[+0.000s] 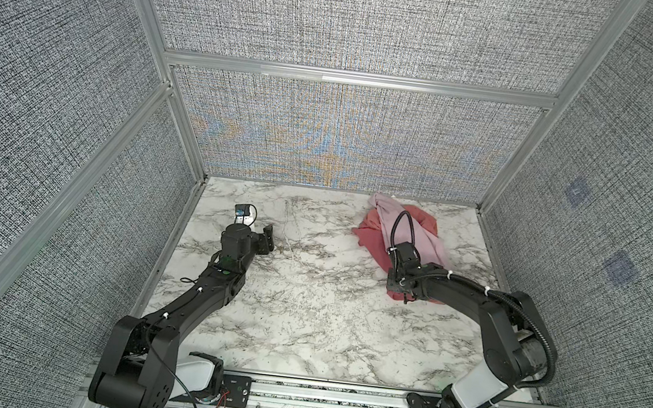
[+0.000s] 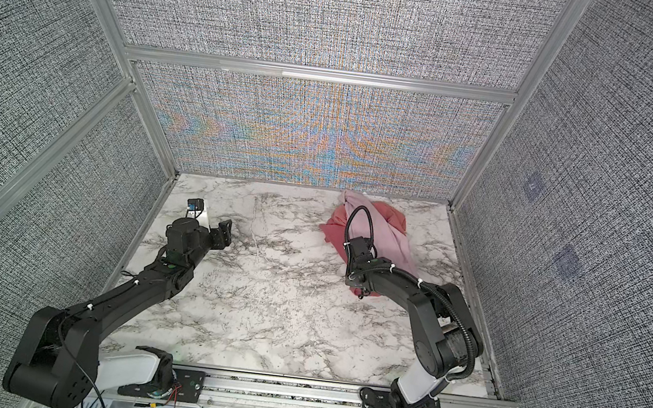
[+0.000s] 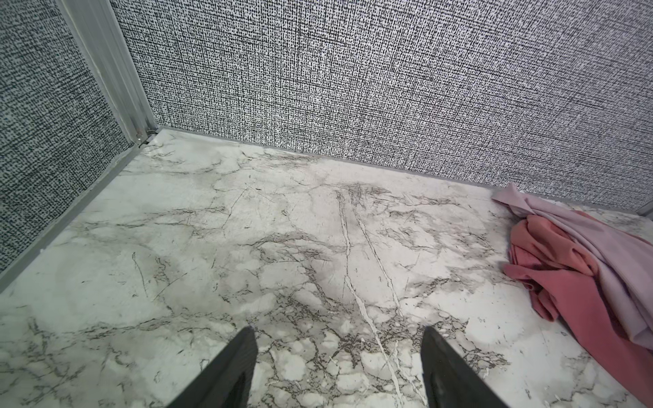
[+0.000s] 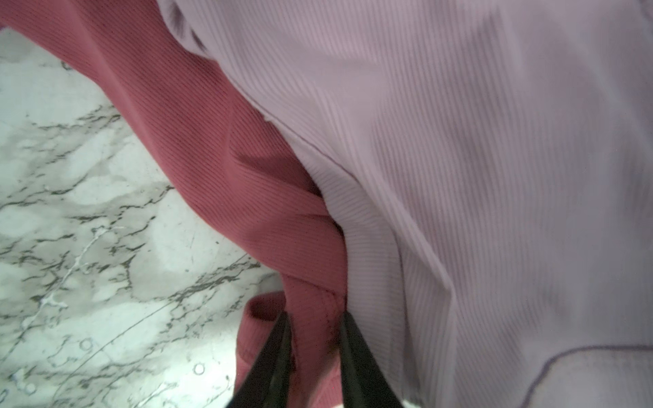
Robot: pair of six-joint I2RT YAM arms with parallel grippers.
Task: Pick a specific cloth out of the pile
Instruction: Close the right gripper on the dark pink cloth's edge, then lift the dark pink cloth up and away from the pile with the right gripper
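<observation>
The right gripper (image 4: 314, 319) is still part open around a hem fold of the plain dusty-red soft fabric cloth (image 4: 212, 159). This cloth lies in the pile (image 1: 421, 234) at the far right of the white marble-pattern table (image 1: 303, 315), partly under a pale lilac-pink ribbed cloth (image 4: 459, 141). The left gripper (image 3: 338, 330) hangs released over bare table, jaws apart.

Black left arm (image 1: 187, 306) and right arm (image 1: 472, 305) have white base links (image 1: 475, 391).
</observation>
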